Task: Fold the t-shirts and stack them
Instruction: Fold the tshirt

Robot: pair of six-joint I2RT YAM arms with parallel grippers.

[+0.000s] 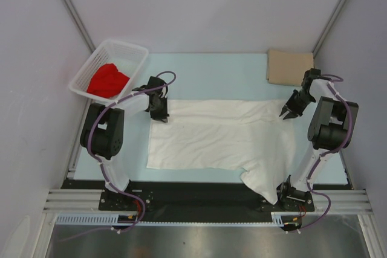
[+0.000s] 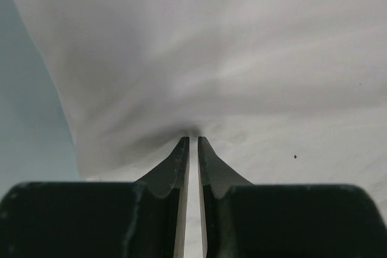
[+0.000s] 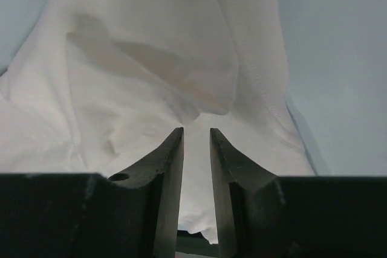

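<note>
A white lattice basket (image 1: 134, 51) at the far left holds the crumpled red t-shirt (image 1: 109, 81). The tan t-shirt (image 1: 289, 67) lies as a flat rectangle at the far right. Between them the white t-shirt (image 1: 224, 134) is spread on the pale blue table (image 1: 205, 70), its near right part hanging over the edge.

The left gripper (image 1: 159, 112) is at the shirt's far left corner. Its wrist view shows the fingers almost together, with soft creases gathered at their tips.

The right gripper (image 1: 286, 113) is at the far right corner, its fingers narrowly apart. It does not grip the shirt yet.

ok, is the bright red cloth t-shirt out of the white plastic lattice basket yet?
No, the bright red cloth t-shirt lies bunched inside the white plastic lattice basket.
</note>
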